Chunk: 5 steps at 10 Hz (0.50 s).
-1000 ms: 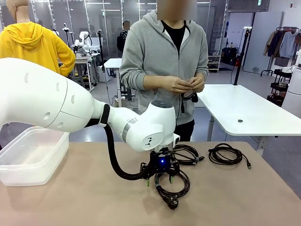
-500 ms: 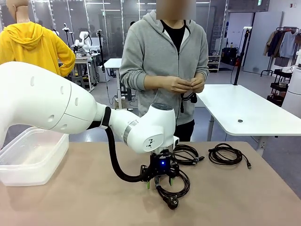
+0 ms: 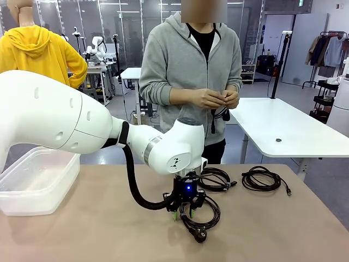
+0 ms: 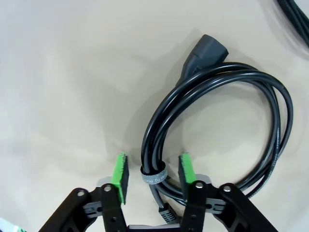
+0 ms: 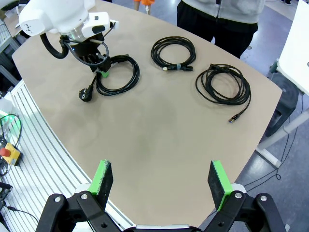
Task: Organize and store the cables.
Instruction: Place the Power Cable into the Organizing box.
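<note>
Tan tabletop (image 3: 82, 229) is stretching across a bright workroom, and we are taking the plug cable (image 3: 206, 217), a black coil ending in a chunky plug (image 3: 199, 236), as our landmark. It is lying flat on the table, near the robot's edge.

Our left gripper (image 3: 185, 210) is standing right over the plug cable. In the left wrist view its green pads (image 4: 119, 175) are straddling the bundled strands where a grey strap (image 4: 153, 175) is binding them. One pad is sitting just beside the cords and the other is keeping a clear gap, so the jaws are partly apart and not yet pinching the bundle.

Our right gripper (image 5: 159, 174) is hanging well apart from the plug cable, high over bare tabletop, with its fingers spread wide.

Just beyond the plug cable, toward the person, a second cable (image 3: 218, 179) is lying coiled. A third cable (image 3: 263, 179) is resting farther to the right of that, apart from both. Well to the left of the plug cable, a clear plastic bin (image 3: 38, 196) is sitting at the table's edge.

Beyond the plug cable, at the far side, a person in a grey hoodie is standing, and both hands (image 3: 215, 98) are pinching a fourth cable (image 3: 219, 114), whose loops are hanging below the fingers.
</note>
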### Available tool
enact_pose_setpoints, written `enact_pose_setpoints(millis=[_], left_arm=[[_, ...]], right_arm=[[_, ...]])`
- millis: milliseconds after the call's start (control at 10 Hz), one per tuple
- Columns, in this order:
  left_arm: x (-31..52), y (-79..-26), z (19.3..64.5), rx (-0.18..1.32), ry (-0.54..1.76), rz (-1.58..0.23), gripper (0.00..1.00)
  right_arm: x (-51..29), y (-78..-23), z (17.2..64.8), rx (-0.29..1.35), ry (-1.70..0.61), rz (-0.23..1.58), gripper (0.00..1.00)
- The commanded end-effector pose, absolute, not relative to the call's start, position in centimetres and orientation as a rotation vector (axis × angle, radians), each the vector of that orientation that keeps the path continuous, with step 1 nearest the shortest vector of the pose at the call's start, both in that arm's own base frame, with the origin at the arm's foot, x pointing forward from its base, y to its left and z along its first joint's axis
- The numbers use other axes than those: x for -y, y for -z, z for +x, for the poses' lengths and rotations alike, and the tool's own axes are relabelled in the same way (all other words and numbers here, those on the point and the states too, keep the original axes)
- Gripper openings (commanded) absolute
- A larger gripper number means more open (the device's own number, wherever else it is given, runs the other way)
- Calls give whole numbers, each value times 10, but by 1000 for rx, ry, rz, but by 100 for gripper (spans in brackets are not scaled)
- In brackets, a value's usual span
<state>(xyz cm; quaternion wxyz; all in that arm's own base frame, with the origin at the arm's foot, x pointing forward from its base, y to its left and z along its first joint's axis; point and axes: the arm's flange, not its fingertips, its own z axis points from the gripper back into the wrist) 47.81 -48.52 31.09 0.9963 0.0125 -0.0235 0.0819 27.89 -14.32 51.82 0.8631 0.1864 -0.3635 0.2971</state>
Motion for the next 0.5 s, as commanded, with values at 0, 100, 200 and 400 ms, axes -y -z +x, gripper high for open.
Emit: enact_pose_setpoints(millis=[0, 100, 200, 400], left_arm=[[489, -311, 480, 9, -188, 22, 0], [489, -310, 479, -2, -179, 11, 4], [489, -311, 478, -2, -181, 9, 0], [485, -314, 478, 2, -191, 6, 0]], right_arm=[[144, -519, 279, 767, -640, 395, 100], [144, -519, 279, 767, -640, 395, 100], [144, -519, 279, 767, -640, 395, 100], [144, -519, 279, 767, -640, 395, 100]])
